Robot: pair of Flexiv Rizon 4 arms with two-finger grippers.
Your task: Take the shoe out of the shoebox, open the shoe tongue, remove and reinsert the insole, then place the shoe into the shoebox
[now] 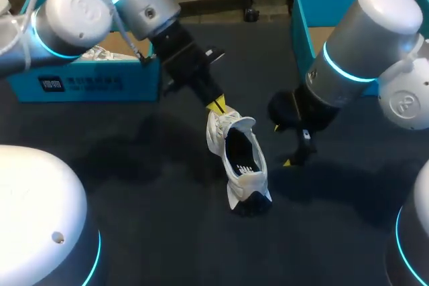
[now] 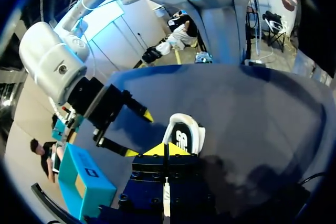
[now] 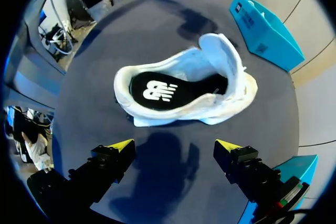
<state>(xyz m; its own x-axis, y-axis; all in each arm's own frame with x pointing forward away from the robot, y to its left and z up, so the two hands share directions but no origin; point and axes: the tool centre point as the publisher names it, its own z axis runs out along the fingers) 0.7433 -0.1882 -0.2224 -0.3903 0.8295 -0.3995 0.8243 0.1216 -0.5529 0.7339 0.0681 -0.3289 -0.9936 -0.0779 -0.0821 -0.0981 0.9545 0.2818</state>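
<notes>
A white shoe [image 1: 241,162] lies on the dark table [image 1: 134,159], toe toward the back, opening up. Its black insole [image 3: 168,90] sits inside and its tongue [image 3: 223,56] stands raised. My left gripper [image 1: 216,105] hangs at the toe end with its yellow tips pressed together [image 2: 165,149]. I cannot tell whether they pinch any part of the shoe [image 2: 184,132]. My right gripper [image 1: 282,145] stands open just to the right of the shoe, nothing between its fingers [image 3: 176,146]. It also shows in the left wrist view [image 2: 139,134].
A blue shoebox [image 1: 87,84] with something white in it stands at the back left [image 3: 265,30]. A second blue box [image 1: 303,28] stands at the back right, behind my right arm. Bare table lies in front of the shoe.
</notes>
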